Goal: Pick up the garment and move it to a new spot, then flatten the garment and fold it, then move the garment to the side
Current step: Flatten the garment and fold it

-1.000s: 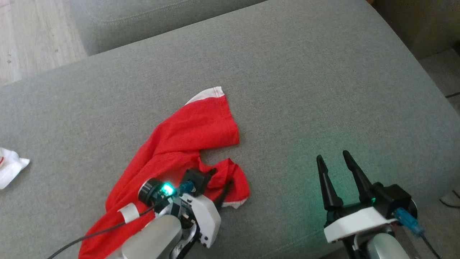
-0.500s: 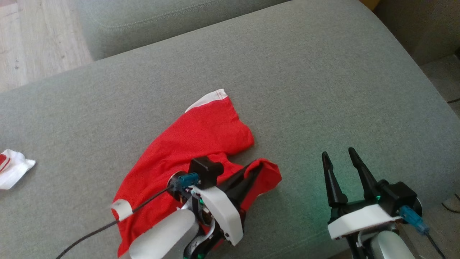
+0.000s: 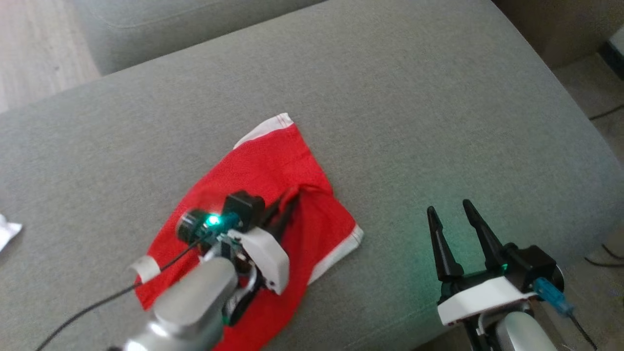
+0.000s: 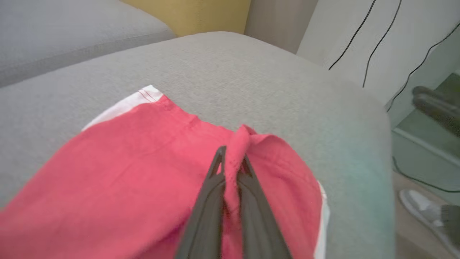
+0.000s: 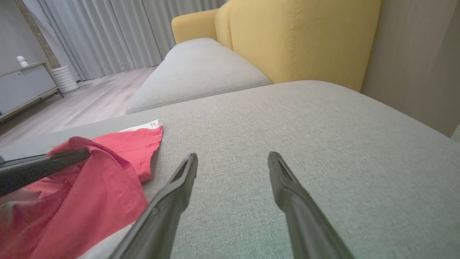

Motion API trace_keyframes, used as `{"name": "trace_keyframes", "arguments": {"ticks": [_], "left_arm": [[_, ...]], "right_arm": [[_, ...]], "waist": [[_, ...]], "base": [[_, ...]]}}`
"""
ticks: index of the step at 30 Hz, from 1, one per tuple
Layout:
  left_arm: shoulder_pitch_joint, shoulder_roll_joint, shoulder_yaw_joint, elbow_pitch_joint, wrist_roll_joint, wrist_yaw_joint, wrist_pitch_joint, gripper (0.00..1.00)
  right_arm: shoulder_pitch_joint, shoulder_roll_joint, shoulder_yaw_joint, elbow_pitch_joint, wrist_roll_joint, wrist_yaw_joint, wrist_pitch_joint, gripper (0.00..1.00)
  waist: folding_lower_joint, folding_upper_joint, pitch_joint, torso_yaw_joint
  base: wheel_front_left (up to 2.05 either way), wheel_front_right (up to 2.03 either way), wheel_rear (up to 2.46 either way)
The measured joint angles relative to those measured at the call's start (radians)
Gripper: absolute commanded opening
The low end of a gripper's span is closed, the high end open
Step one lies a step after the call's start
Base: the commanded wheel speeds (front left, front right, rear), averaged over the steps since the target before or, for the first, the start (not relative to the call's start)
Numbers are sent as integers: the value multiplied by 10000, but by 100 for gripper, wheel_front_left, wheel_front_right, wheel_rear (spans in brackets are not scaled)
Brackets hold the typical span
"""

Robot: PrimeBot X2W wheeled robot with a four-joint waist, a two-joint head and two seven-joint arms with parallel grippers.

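Garment (image 3: 273, 175): red with white hems, lying on the cushion (image 3: 414, 97) toward its front edge and left of its middle. Most of it is spread out, but one ridge stands up.
Left end effector (image 4: 233, 154): over the cushion's front-left part, fingers pressed together on that raised ridge, pinching a fold of the cloth.
Right end effector (image 3: 448, 207): fingers spread and holding nothing, over bare cushion at the front-right, apart from the garment.
Step in hand: probably flattening, with the pinched fold being drawn out so the cloth lies in one layer.
Doing it well: hold the pinch low, close to the cushion. Pull the fold outward along the cushion's surface rather than upward, so the ridge runs out instead of the whole garment dragging. Let go only once the cloth rests flat.
Helping arm: the right end effector could press the far side of the garment onto the cushion to hold it against the pull.
Risk: the near hem sits close to the cushion's front edge, so a pull that way may slide the cloth off. The pinch may also hold more than one layer.
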Motion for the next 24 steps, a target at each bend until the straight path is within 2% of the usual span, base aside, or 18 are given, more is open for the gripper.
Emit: {"name": "trace_keyframes", "arguments": {"ticks": [4,5,6,7,8,12,16,20,24], "left_arm": [[-802,-115,-148,1522,688,109,-587,0],[-958,-173,-146,1837,754,148,-773,5],[-1085,-244,-138,2121,817,182,-947,38],[-1192,-326,-138,2372,848,178,-1099,54],[-1261,-416,-121,2581,857,163,-1208,100],[-1335,-790,184,3026,679,127,-1810,100],[-1235,-857,959,2548,514,433,-2236,100],[-313,-644,2196,558,901,836,-2245,100],[1585,-449,3346,-1271,1572,1112,-2268,100]], "right_arm": [[-81,0,52,8,0,0,0,100],[-103,0,52,8,0,0,0,100],[-132,0,52,8,0,0,0,100],[-164,0,52,10,0,0,0,100],[-183,0,48,8,0,0,0,100],[-175,0,-88,8,0,0,0,100],[-152,0,-495,-52,-102,0,0,100],[-120,0,-853,-150,-345,0,0,100],[104,2,-1110,-155,-616,0,0,100]], "waist": [[0,0,203,-187],[0,0,248,-220],[0,0,295,-241],[0,0,334,-254],[1,0,361,-255],[0,0,354,-94],[1,0,197,368],[0,0,-64,863],[0,0,-410,1418]], "base": [[0,0,0],[0,0,0],[0,0,0],[0,0,0],[0,0,0],[0,0,0],[0,0,0],[0,0,0],[0,0,0]]}}
